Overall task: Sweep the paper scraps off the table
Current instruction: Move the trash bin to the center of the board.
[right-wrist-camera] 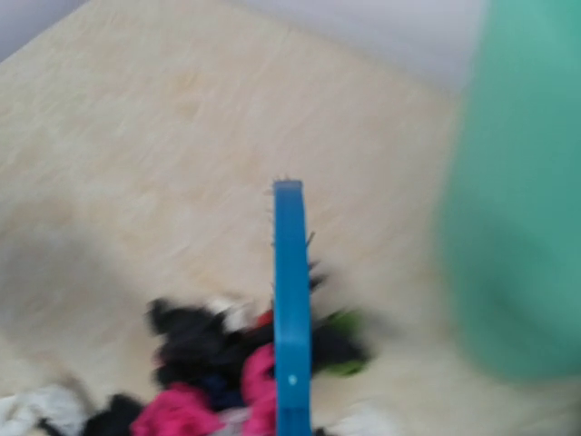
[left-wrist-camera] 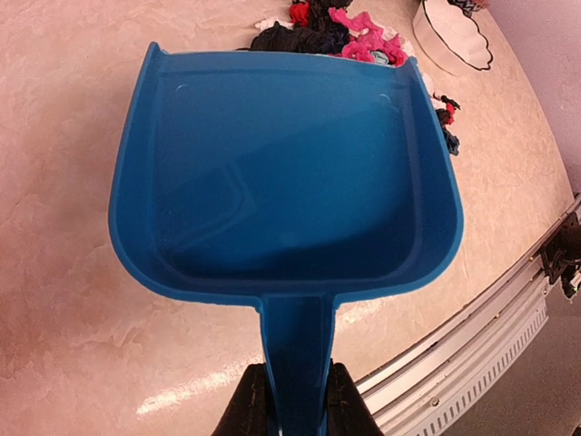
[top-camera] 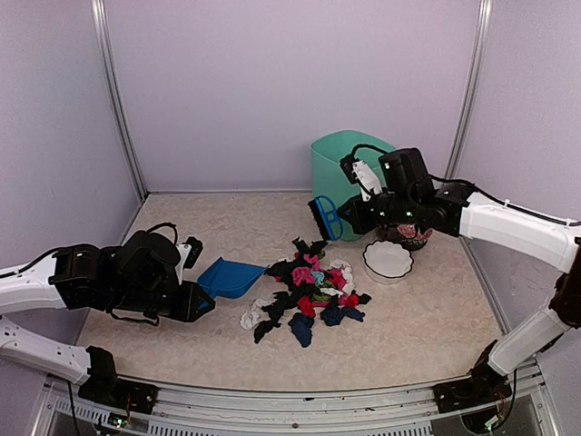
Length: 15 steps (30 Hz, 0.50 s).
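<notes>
The paper scraps [top-camera: 310, 291] lie in one loose pile of black, pink, red, white and dark blue bits at the middle of the table [top-camera: 427, 309]. Left of the pile, my left gripper [top-camera: 194, 301] is shut on the handle of a blue dustpan [top-camera: 229, 277], whose mouth faces the scraps. In the left wrist view the pan [left-wrist-camera: 281, 182] is empty, my left gripper [left-wrist-camera: 292, 400] clamps its handle, and scraps [left-wrist-camera: 336, 32] lie just past its lip. Behind the pile, my right gripper [top-camera: 359, 214] holds a blue brush [top-camera: 325, 218] above the table. The blurred right wrist view shows the brush [right-wrist-camera: 292, 309] over the scraps [right-wrist-camera: 209, 363].
A green bin [top-camera: 349, 168] stands at the back, close behind the right gripper, also seen as the bin [right-wrist-camera: 522, 209]. A white scalloped bowl [top-camera: 388, 259] sits right of the pile, with a patterned bowl [top-camera: 414, 235] behind it. The metal front rim [top-camera: 300, 400] runs along the near edge.
</notes>
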Motion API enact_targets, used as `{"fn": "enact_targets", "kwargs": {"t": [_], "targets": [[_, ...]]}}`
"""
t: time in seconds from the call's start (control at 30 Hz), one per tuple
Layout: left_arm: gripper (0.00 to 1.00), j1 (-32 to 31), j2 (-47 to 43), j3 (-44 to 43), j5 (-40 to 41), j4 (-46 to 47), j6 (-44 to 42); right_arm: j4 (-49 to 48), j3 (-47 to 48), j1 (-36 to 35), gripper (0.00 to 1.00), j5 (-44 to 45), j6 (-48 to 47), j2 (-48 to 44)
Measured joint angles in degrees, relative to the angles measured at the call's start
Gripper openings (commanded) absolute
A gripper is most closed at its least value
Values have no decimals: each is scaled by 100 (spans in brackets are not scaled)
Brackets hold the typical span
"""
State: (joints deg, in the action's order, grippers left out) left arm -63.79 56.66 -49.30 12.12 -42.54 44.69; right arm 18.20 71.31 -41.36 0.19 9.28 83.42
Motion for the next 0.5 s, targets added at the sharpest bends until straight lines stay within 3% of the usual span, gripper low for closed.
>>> {"fn": "enact_targets", "kwargs": {"t": [0.23,0.5], "targets": [[0,-33,70,76,63,85,22,369,404,328,0,656,-1233,-1113],[0,-33,249,76,136,236,-291,-332,372,776,0,1932,-2028,-1679]]}}
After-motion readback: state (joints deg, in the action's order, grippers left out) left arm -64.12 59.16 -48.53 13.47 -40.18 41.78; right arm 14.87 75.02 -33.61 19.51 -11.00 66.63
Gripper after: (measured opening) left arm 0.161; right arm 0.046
